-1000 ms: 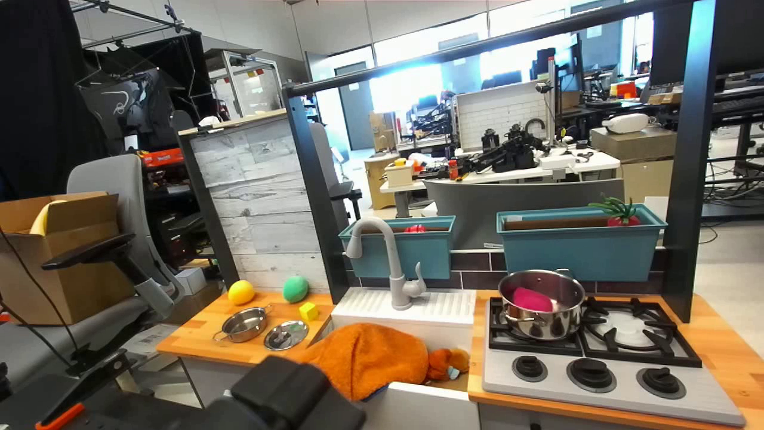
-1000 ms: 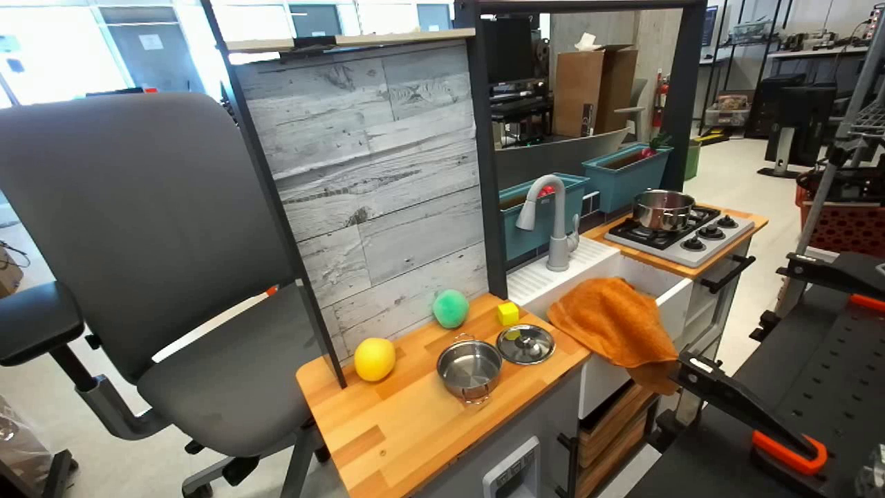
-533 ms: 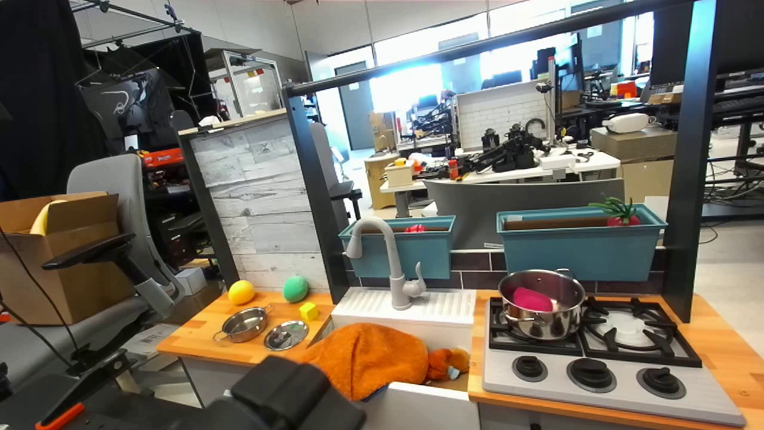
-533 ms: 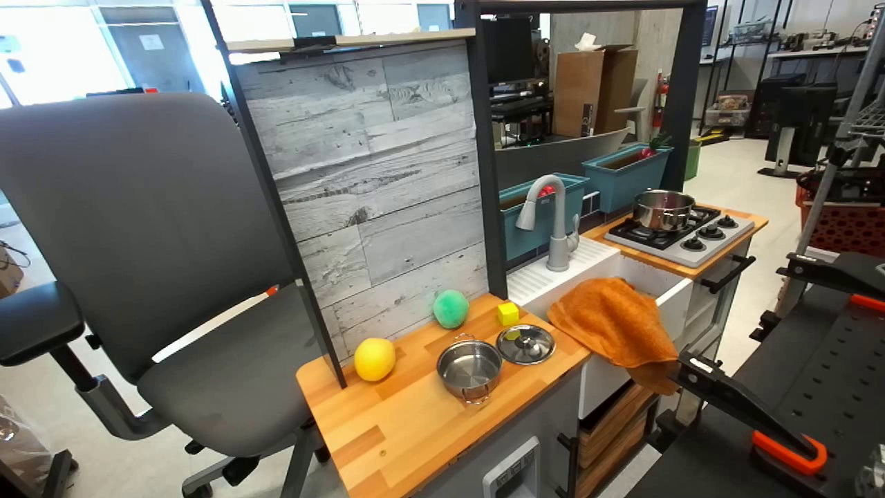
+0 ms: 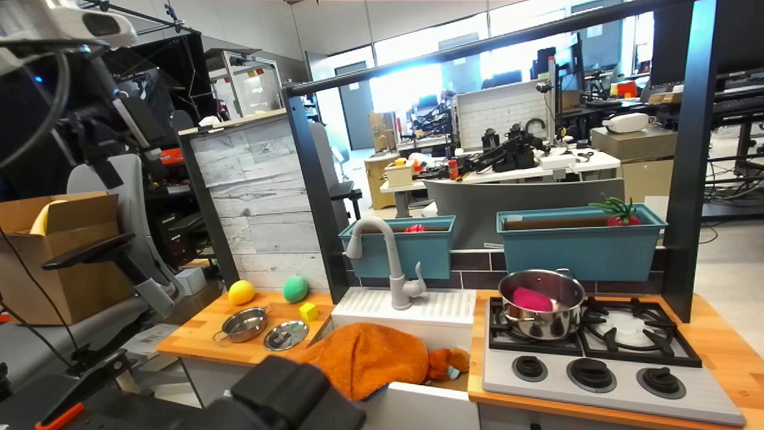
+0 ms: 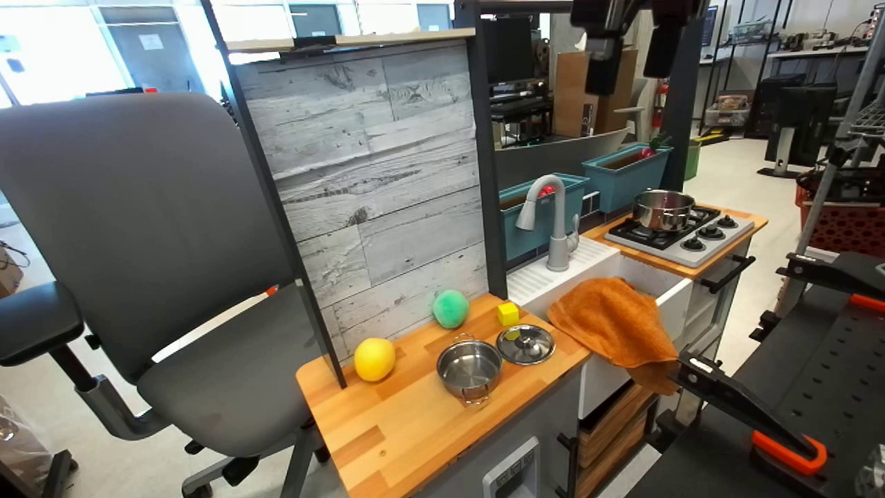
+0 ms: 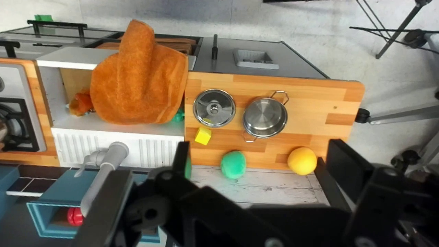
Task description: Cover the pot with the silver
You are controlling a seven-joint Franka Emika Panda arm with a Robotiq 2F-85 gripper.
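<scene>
In an exterior view the gripper (image 6: 632, 69) hovers high, jaws parted, well apart from the steel pot (image 6: 660, 218), floor hidden, on the stove (image 6: 679, 254); in an exterior view, there's a magenta object (image 5: 532, 300) inside that pot; over to the wrist view, a green thing (image 7: 178, 116) peeks past the orange towel (image 7: 137, 79), the silver lid (image 7: 214, 108) lying just beside a two-handled pan (image 7: 265, 118)

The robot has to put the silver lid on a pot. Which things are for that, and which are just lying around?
For the job:
silver lid
shallow pot on the counter, probably the one meant
gripper, open

Just lying around:
pot on the stove, I think
yellow round thing
green round thing
yellow cube
orange cloth
pink thing inside the pot on the stove
</scene>
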